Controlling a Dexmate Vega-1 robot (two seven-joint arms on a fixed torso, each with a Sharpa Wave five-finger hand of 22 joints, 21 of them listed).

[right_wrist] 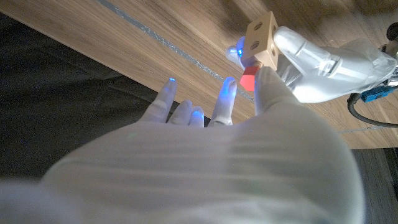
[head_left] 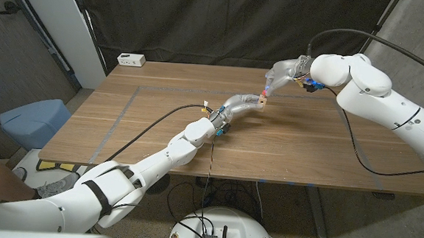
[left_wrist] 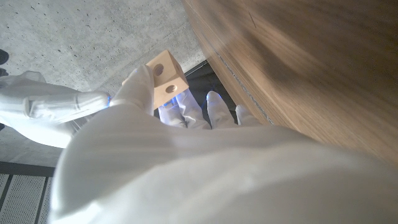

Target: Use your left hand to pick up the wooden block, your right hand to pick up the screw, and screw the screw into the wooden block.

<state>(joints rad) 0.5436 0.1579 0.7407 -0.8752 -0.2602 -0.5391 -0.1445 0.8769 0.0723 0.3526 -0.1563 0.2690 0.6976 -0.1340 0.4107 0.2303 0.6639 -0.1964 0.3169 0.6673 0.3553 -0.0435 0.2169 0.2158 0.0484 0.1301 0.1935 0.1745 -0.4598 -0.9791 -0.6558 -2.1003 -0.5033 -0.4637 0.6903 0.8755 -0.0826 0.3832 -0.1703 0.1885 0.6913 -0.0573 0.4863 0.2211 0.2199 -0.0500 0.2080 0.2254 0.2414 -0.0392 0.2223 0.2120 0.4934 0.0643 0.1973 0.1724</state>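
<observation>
My left hand (head_left: 239, 104) holds the wooden block (head_left: 261, 101) lifted above the table (head_left: 123, 121), just right of centre in the upper half of the head view. In the left wrist view the block (left_wrist: 166, 77) sits at my fingertips, pinched from the side, with two round holes showing on its faces.

My right hand (head_left: 285, 70) comes in from the upper right and meets the block from above and behind. In the right wrist view a small red piece, which I take to be the screw (right_wrist: 248, 79), is between my thumb and a finger, pressed right against the underside of the block (right_wrist: 261, 40) as that picture shows it. So my right hand is part open at the screw, and my left is closed on the block.

What matters next is alignment: the screw touches the block, and its axis must run straight into a hole. I cannot tell whether the tip is already seated in one.
</observation>
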